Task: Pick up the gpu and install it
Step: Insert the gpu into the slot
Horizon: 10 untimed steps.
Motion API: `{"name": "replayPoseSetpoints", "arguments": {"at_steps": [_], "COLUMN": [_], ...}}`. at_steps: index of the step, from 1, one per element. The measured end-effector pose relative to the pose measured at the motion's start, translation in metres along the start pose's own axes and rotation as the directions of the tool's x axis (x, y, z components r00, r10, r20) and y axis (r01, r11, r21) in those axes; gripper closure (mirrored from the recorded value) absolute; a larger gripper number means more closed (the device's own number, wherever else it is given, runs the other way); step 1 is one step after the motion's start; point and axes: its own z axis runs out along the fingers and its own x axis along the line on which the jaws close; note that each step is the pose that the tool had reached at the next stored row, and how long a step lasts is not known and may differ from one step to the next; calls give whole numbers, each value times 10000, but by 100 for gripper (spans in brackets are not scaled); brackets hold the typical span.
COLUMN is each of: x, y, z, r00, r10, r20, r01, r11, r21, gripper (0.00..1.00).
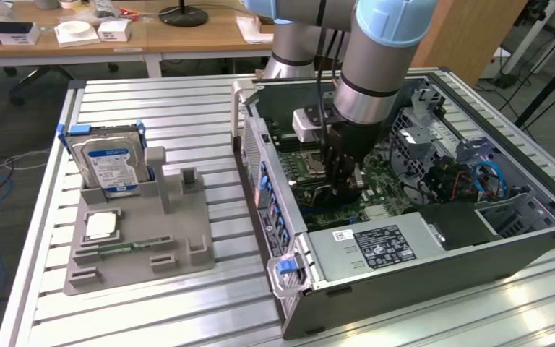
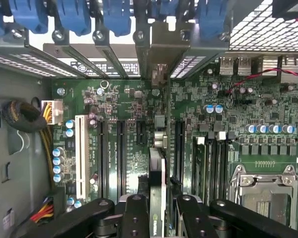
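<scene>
While the end effector (image 2: 158,210) grips the gpu (image 2: 157,163), outside, a hard drive (image 1: 112,165) stands docked.

Hardly any writing can be read. Inside the open grey metal computer case (image 1: 538,217), the silver power supply box (image 1: 355,253) carries a black rectangular label (image 1: 386,244) with white print too small to read, and just beside it a small white sticker (image 1: 340,236) with dark marks, also unreadable. Well apart from the case, the silver hard drive (image 1: 110,165) standing in the grey plastic holder (image 1: 162,267) bears a blue-and-white label whose text cannot be made out.
</scene>
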Motion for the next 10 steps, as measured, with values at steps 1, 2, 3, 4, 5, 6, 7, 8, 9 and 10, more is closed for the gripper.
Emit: {"name": "replayPoseSetpoints", "arguments": {"at_steps": [1,2,3,4,5,6,7,8,9,10], "x": [1,1,1,1,0,0,0,1,1,0], "y": [1,1,1,1,1,1,1,1,1,1], "z": [8,13,13,13,15,17,17,18,18,19], "r00": [10000,10000,10000,10000,10000,10000,10000,10000,10000,10000], "r10": [0,0,0,0,0,0,0,0,0,0], "r20": [0,1,1,0,-1,0,0,0,1,2], "r01": [0,0,0,0,0,0,0,0,0,0], "r11": [10000,10000,10000,10000,10000,10000,10000,10000,10000,10000], "r21": [0,-1,0,0,0,0,0,1,1,1], "gripper": [74,74,74,74,74,74,74,74,74,74]}}
